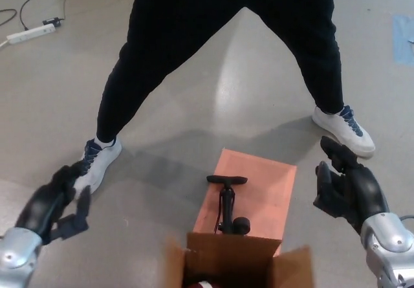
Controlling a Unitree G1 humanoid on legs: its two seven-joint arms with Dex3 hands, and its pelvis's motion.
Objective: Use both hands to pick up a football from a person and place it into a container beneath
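A bare indoor test space: smooth grey floor (246,94), power strip (29,32), cardboard box (236,262).

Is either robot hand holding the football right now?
No. The left robot hand and right robot hand are open and apart, either side of the cardboard box.

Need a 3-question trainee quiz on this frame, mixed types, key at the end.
1. True or false: the left hand and right hand are clamped on the football.
2. What black tool stands on the pink board?
3. The football's brown tip shows: A) on the floor B) inside the cardboard box C) in the person's hand.

Key: 1 false, both are open and apart. 2 a hand pump. 3 B.
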